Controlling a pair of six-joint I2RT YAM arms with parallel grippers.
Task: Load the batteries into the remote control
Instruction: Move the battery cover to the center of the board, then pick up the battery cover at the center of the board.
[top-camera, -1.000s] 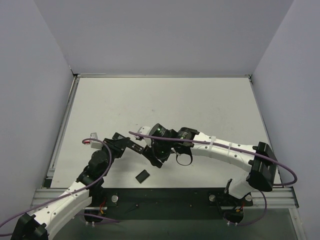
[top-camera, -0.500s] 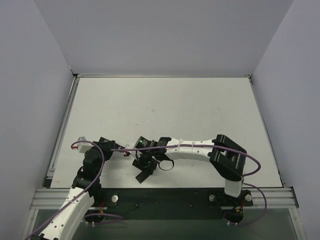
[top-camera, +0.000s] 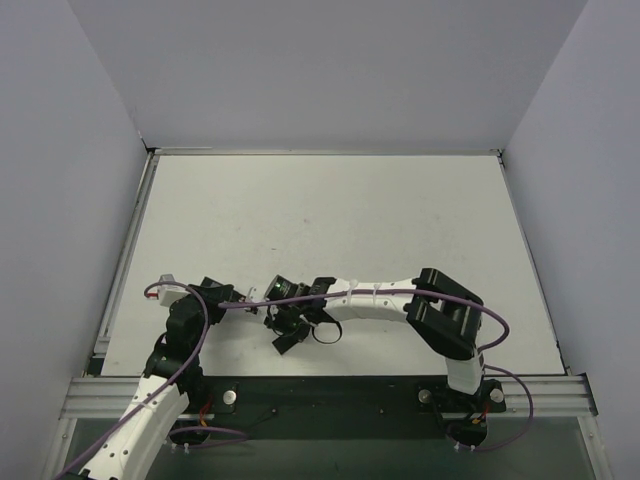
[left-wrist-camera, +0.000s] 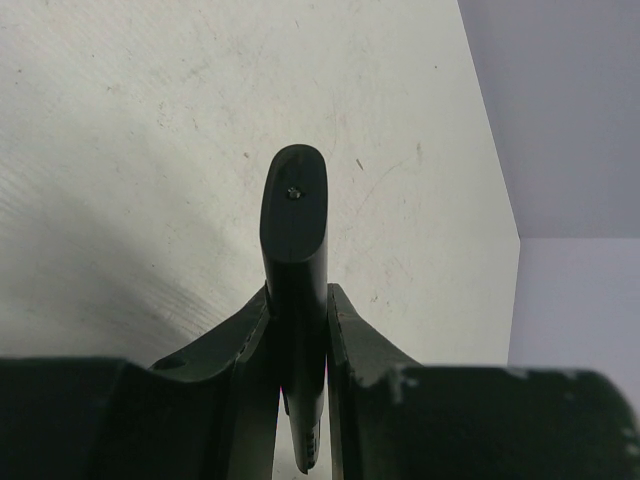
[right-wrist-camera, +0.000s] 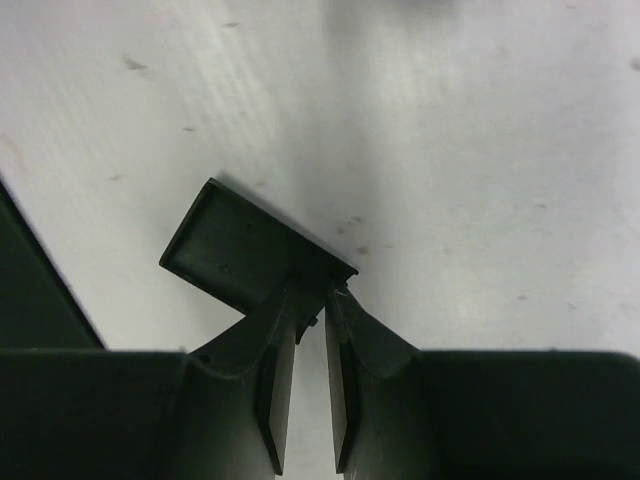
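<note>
My left gripper is shut on the remote control, a slim black bar that sticks out forward between the fingers above the white table. In the top view the left gripper is at the near left. My right gripper is down at the table with its fingertips pinched on one edge of the short black cover piece, which lies flat. In the top view the right gripper is just right of the left one, over the cover piece. The batteries are not in view.
The white table is walled by grey panels at the back and sides. The black metal base rail runs along the near edge, close to the cover piece. The right arm's elbow is folded at the near right, with purple cables looping around both arms.
The right arm has folded back and its gripper has moved left and down onto the cover piece. The left arm has drawn back toward the near left with the remote control.
</note>
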